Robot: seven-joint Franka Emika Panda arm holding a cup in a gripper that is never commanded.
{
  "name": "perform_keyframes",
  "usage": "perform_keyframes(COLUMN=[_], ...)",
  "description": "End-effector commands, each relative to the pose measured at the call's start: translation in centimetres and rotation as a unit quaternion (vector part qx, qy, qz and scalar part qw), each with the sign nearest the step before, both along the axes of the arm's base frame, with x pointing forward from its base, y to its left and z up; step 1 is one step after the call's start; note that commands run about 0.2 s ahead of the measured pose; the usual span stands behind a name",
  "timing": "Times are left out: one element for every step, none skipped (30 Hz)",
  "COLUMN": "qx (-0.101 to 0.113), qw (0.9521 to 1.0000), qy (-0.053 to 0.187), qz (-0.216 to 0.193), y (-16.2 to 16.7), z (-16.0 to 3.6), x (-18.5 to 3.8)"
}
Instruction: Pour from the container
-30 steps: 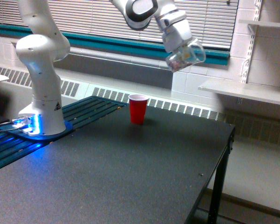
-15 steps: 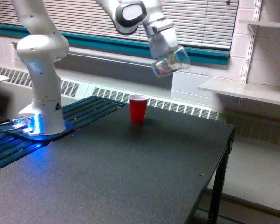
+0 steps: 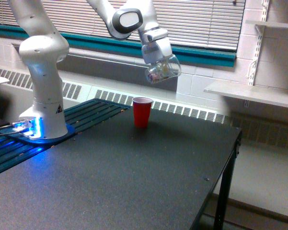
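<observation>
A small clear plastic container (image 3: 163, 71) with pinkish mixed-colour bits inside hangs in the air, tilted, held by my gripper (image 3: 158, 61), which is shut on it. It sits above and slightly to the exterior view's right of an opaque red cup (image 3: 142, 111). The red cup stands upright on the dark table (image 3: 134, 182) near its far edge. A clear gap of air separates the container from the red cup's rim.
The arm's white base (image 3: 45, 110) stands at the exterior view's left on a blue-lit mount. A white shelf (image 3: 249, 93) juts out at the right. The table's right edge (image 3: 230, 163) drops off to the floor. Window blinds run along the back wall.
The gripper and the clear container have moved steadily toward the exterior view's left and a little lower, from right of the red cup to nearly above it. The red cup has not moved.
</observation>
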State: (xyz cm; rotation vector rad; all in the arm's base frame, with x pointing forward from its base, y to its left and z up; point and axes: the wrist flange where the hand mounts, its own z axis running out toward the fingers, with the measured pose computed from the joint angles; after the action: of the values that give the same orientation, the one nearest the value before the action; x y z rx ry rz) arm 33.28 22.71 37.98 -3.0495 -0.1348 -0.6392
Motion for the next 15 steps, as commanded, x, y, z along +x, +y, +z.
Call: perform_keyframes(qx=[0.001,0.000,0.000,0.000,-0.001,-0.002,-0.002,-0.003,-0.004,-0.005,-0.008,-0.010,-0.012,-0.013,-0.015], qw=[0.9999,0.9999,0.9999,0.9998,0.9998,0.9998,0.9997,0.9997,0.9997,0.9996,0.9995,0.9995,0.9994,0.9993,0.9992], qy=[0.009,0.009,0.011,0.012,0.012,0.013,0.013,0.015,0.016,0.017,0.018,0.020,0.022,0.024,0.025], qz=[0.011,0.012,0.014,0.015,0.017,0.017,0.018,0.019,0.021,0.022,0.024,0.024,0.025,0.026,0.028], y=[2.2,2.4,2.6,2.8,2.9,3.0,3.2,3.3,3.4,3.5,3.5,3.6,3.6,3.7,3.7], z=[-0.8,-0.9,-1.0,-1.1,-1.1,-1.1,-1.1,-1.1,-1.1,-1.1,-1.1,-1.2,-1.2,-1.3,-1.3], x=[-2.1,-2.4,-2.6,-2.9,-3.1,-3.3,-3.6,-3.8,-4.1,-4.3,-4.6,-4.8,-5.1,-5.4,-5.6])
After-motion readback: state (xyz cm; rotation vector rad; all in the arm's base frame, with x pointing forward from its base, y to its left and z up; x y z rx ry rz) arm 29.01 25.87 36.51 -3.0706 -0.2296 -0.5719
